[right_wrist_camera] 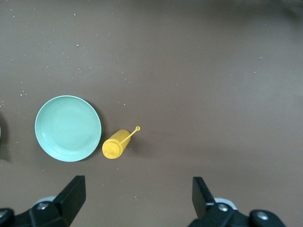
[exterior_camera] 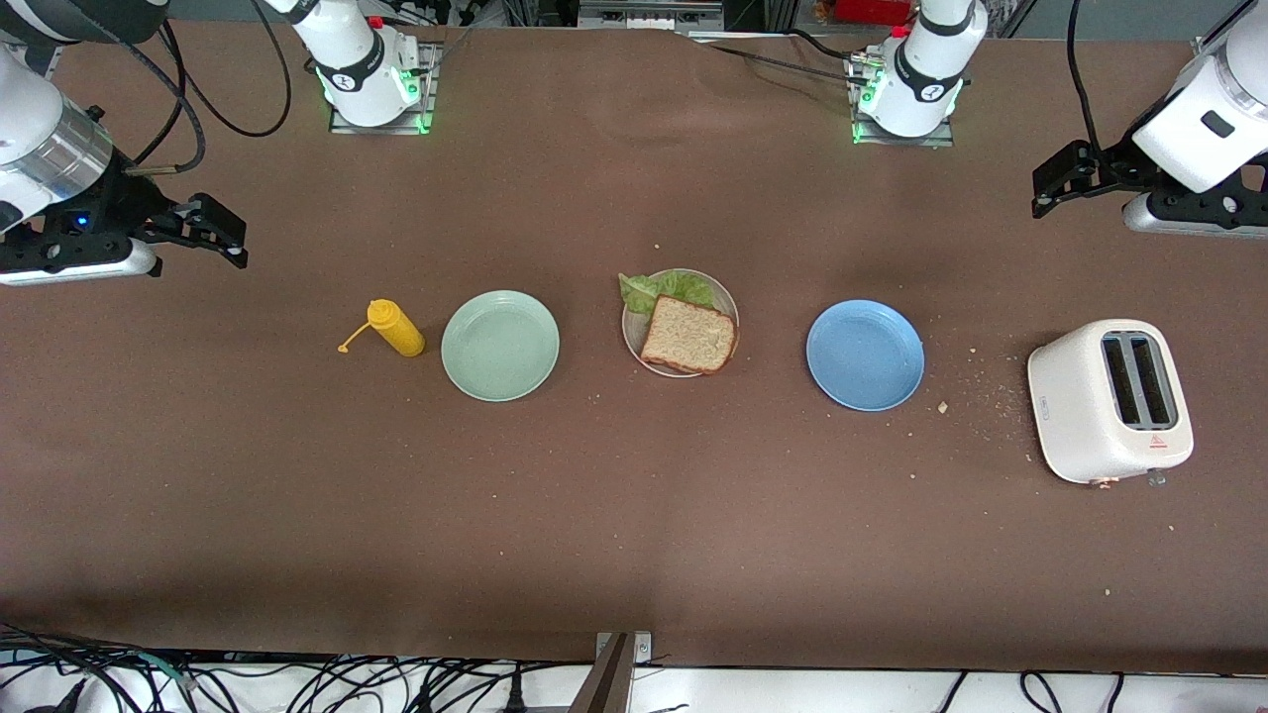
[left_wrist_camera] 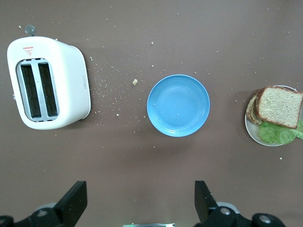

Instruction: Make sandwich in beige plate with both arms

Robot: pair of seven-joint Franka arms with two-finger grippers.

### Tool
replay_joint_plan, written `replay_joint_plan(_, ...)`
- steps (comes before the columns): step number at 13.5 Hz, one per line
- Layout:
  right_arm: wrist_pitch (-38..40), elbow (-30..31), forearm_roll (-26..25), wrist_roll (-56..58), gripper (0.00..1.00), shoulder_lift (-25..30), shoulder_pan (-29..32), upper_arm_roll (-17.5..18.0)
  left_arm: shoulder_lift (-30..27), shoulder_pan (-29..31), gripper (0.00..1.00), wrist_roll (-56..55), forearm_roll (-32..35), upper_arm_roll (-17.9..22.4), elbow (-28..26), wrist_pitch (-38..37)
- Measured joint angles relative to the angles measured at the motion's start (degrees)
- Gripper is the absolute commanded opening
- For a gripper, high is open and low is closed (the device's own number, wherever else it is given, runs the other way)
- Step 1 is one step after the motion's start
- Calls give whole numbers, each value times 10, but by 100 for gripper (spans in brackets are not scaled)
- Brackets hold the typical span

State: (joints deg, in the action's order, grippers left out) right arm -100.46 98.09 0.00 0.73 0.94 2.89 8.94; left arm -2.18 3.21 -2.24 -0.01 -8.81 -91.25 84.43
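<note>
The beige plate (exterior_camera: 634, 335) lies mid-table between two other plates. On it rests a brown bread slice (exterior_camera: 688, 335) over a ruffled green lettuce leaf (exterior_camera: 666, 289), which sticks out from under the slice toward the arms' bases. In the left wrist view the plate (left_wrist_camera: 253, 131) holds the bread (left_wrist_camera: 278, 106), the lettuce (left_wrist_camera: 279, 134) and the edge of a second slice (left_wrist_camera: 251, 111) beneath. My left gripper (exterior_camera: 1052, 190) (left_wrist_camera: 140, 189) hovers open and empty over the left arm's end of the table. My right gripper (exterior_camera: 223, 238) (right_wrist_camera: 138, 184) hovers open and empty over the right arm's end.
A blue plate (exterior_camera: 865, 356) lies beside the beige one toward the left arm's end, then a white toaster (exterior_camera: 1109, 400) with crumbs (exterior_camera: 991, 396) around it. Toward the right arm's end are a mint-green plate (exterior_camera: 500, 346) and a yellow squeeze bottle (exterior_camera: 396, 329) standing upright.
</note>
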Motion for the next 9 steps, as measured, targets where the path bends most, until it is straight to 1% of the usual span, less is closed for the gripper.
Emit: replay_joint_plan(9, 1, 0, 0, -1, 100, -5, 0, 0, 2, 0, 100, 0, 0, 0, 1, 0)
